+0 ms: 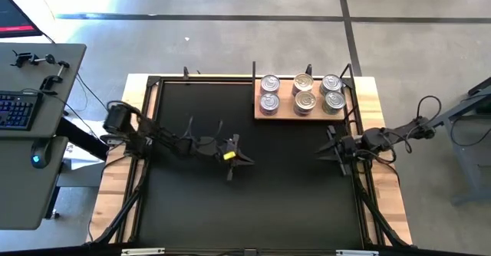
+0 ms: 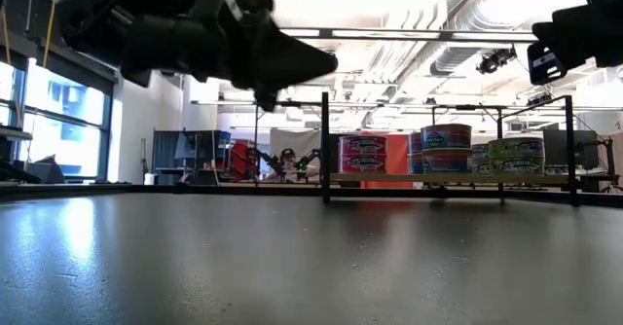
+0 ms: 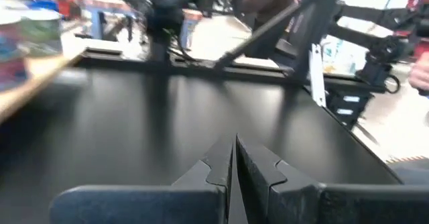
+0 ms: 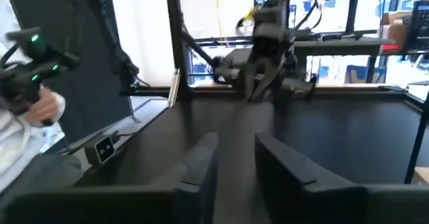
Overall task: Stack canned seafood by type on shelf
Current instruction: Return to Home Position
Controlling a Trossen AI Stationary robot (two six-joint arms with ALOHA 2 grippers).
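Several cans of seafood stand in stacks on the light-brown wooden shelf at the table's far right. The low view shows red-labelled cans, blue ones and green ones. My left gripper hovers over the middle of the black table, shut and empty; its fingers meet in the left wrist view. My right gripper hangs near the table's right edge, pointing toward the left. A narrow gap shows between its fingers, with nothing in it.
A black frame with upright posts borders the table. A desk with a keyboard stands beyond the left edge. A person's hand with a controller shows off the table. Bare black tabletop lies between the arms.
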